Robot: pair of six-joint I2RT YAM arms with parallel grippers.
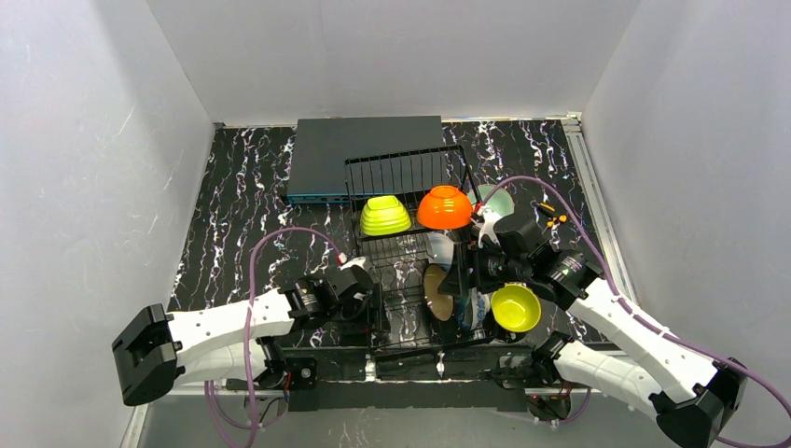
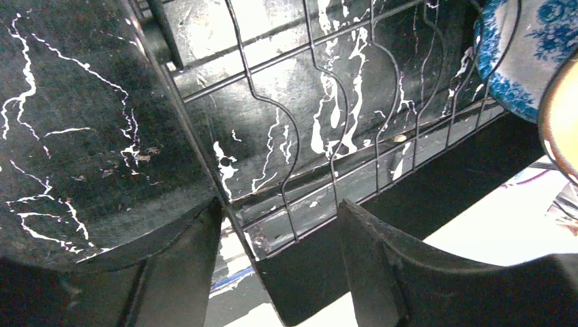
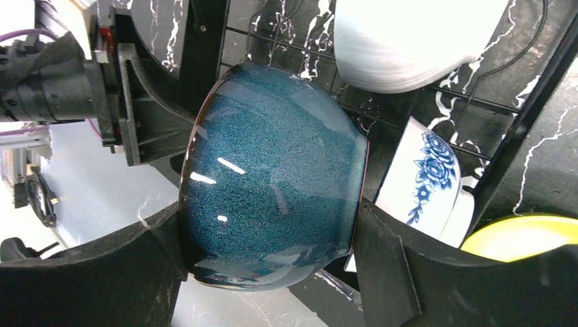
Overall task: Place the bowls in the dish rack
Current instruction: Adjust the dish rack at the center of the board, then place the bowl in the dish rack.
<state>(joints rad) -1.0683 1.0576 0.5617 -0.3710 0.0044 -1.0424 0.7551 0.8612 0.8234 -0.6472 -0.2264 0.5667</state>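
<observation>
Hard to read: in top view right tool's load is mostly lost among bowls in dish rack (image 1: 410,257); I only see it clearly from right wrist. White bowl (image 3: 409,41) and yellow bowl (image 3: 525,235) cut off by frame edges.
Right tool clamped on teal bowl (image 3: 272,197), bowl on its side, beside blue-white patterned bowl (image 3: 426,177), rack's right part.
Left tool (image 2: 279,204) jaws apart, straddling rack's near-left corner wire, nothing gripped.
Left arm low, reaching inward; right arm bent over rack.
Lime green bowl (image 1: 385,216), orange bowl (image 1: 444,207) on back tier
</observation>
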